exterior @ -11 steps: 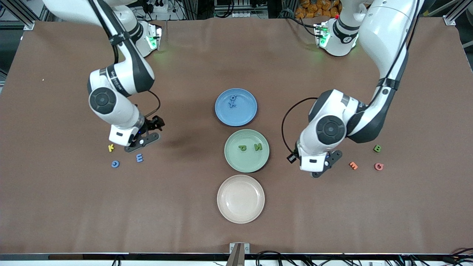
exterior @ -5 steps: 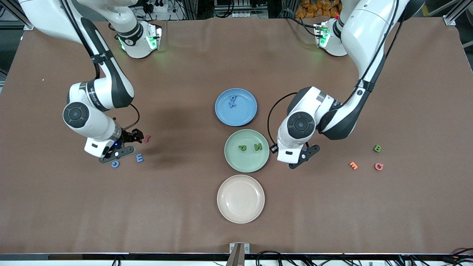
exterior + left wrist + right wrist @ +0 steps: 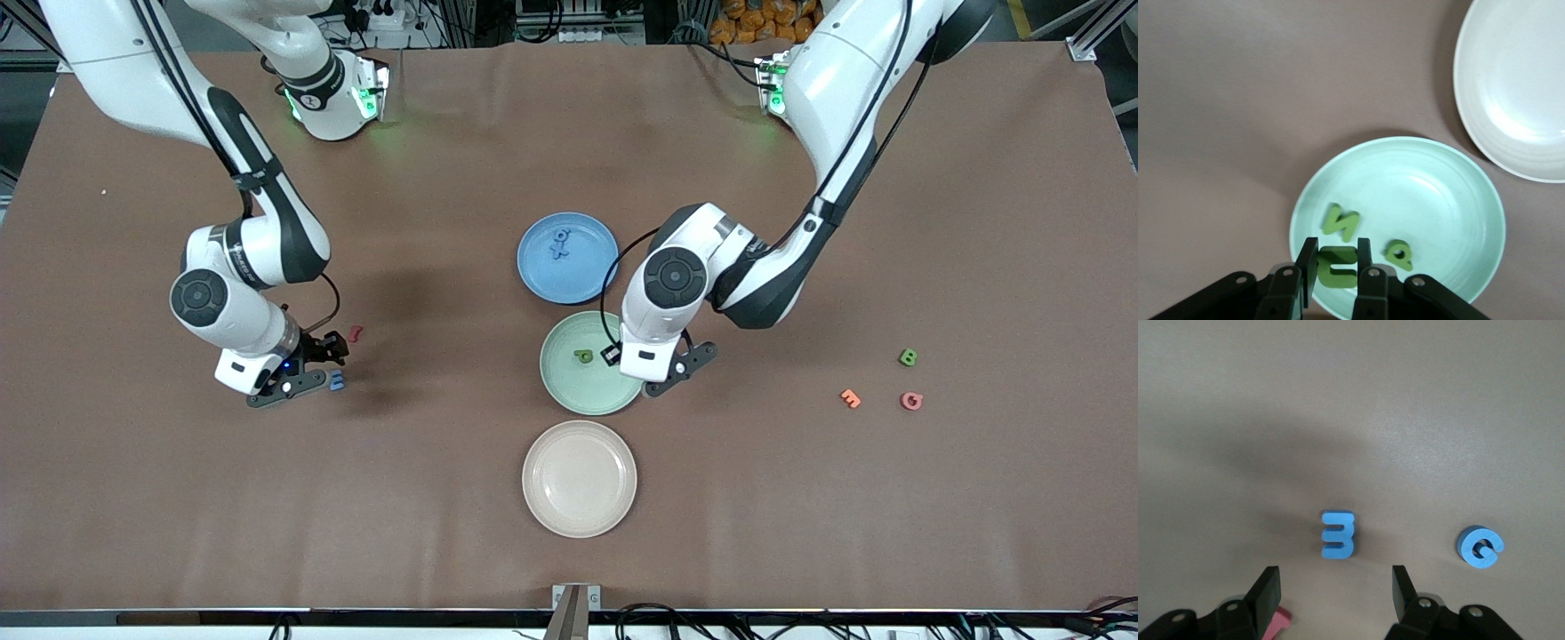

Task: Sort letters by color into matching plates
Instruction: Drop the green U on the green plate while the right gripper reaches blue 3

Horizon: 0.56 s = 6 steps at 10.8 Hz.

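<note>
My left gripper (image 3: 642,366) is over the mint green plate (image 3: 562,391) and is shut on a green letter (image 3: 1338,268). In the left wrist view (image 3: 1337,270) the letter hangs over the plate (image 3: 1425,193), beside a green N (image 3: 1340,222) and a green P (image 3: 1398,253). My right gripper (image 3: 322,351) is open and low over the table beside the blue E (image 3: 336,380). In the right wrist view (image 3: 1336,590) the blue E (image 3: 1338,535) and a blue C (image 3: 1480,547) lie ahead of the jaws. The blue plate (image 3: 589,268) holds two blue letters (image 3: 558,244). The beige plate (image 3: 579,480) holds nothing.
A dark red letter (image 3: 355,333) lies by my right gripper. A green B (image 3: 908,357), an orange letter (image 3: 851,398) and a pink letter (image 3: 911,401) lie toward the left arm's end. The yellow letter is hidden under the right arm.
My left gripper has carried the green letter from the left arm's end to over the green plate. My right gripper has moved down and now hangs by the blue E.
</note>
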Each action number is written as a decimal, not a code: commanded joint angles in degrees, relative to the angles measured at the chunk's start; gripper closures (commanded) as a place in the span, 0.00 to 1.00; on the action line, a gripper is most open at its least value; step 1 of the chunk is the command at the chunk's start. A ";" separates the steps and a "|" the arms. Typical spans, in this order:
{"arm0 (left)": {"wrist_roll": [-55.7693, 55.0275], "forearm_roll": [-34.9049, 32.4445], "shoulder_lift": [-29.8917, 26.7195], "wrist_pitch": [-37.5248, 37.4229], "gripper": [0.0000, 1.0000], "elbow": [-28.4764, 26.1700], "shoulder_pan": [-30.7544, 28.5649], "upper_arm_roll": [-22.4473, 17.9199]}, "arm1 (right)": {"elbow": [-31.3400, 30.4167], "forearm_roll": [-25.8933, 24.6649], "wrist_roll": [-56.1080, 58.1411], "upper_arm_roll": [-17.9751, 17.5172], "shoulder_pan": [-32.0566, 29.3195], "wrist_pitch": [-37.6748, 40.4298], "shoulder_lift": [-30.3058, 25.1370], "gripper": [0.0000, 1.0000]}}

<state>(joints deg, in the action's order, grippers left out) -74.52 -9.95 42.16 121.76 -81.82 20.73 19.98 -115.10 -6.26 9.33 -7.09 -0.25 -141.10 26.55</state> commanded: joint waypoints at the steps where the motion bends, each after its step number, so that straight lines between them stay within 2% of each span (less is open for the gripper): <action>1: 0.94 -0.14 0.73 1.55 0.01 0.26 1.42 -0.82 | 0.93 -1.13 0.34 -0.47 -1.25 -1.89 2.19 0.28; 4: 1.05 -1.38 0.47 0.50 0.00 -0.10 1.68 -1.00 | 0.93 -1.13 0.34 -0.47 -1.25 -2.69 3.25 0.32; 6: 1.66 -3.74 0.12 -3.35 0.00 -0.36 -0.50 -1.09 | 0.93 -1.21 0.34 -0.47 -1.16 -4.78 4.47 0.35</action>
<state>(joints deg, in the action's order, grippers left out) -74.04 -10.86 43.14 122.13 -81.82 21.94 19.50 -114.98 -6.66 9.38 -6.90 -0.66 -143.61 29.31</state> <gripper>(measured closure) 0.189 0.313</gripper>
